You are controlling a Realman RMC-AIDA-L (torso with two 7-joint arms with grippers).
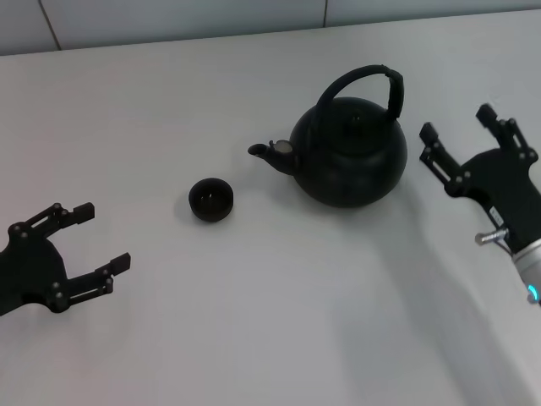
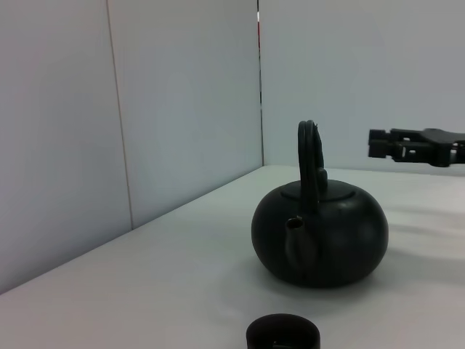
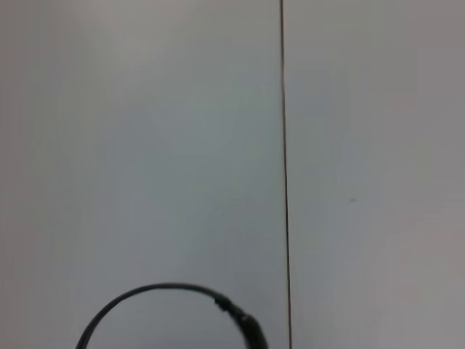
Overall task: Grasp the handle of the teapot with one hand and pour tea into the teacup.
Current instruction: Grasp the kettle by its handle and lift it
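The teapot [image 1: 349, 152] stands upright on the white surface [image 1: 254, 304], right of centre and toward the far side, its short spout [image 1: 272, 154] pointing left. The handle [image 1: 365, 86] arches up over the lid, with the thicker wrapped section on its right side. The teacup [image 1: 210, 200] sits on the surface to the left of the spout and slightly nearer, apart from the teapot.

The right hand [image 1: 458, 134] hovers just to the right of the teapot, its fingers spread wide open, holding nothing and touching neither the pot nor the handle. In the right wrist view only the top of the handle's arc [image 3: 171, 309] shows against the wall.

The left hand [image 1: 100, 238] is at the near left, well apart from the teacup, its fingers also open and empty. From the left wrist view, the teapot [image 2: 320, 236] faces the camera spout-first, with the teacup rim [image 2: 282, 333] in front.
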